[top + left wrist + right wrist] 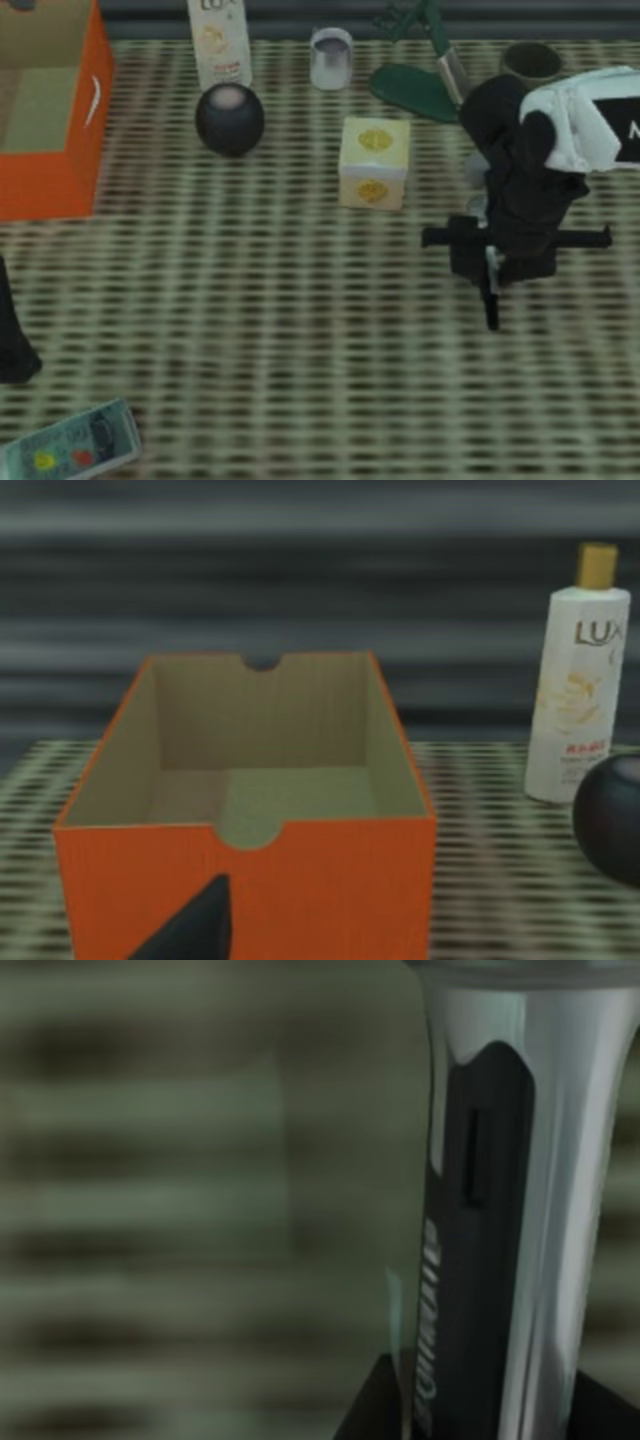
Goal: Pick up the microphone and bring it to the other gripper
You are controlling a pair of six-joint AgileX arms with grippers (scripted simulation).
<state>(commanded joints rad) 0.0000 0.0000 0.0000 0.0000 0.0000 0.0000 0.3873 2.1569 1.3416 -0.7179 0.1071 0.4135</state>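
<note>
Right wrist view: microphone [500, 1210] (silvery, black-panelled) close-up.

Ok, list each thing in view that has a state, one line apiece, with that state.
Slim silvery, black-panelled stick-shaped microphone: lying on the mat under the right gripper, close up in the right wrist view.
Orange cardboard box: open, nothing inside.
White LUX bottle: upright, capped.
Left gripper: parked at the table's left edge.
</note>
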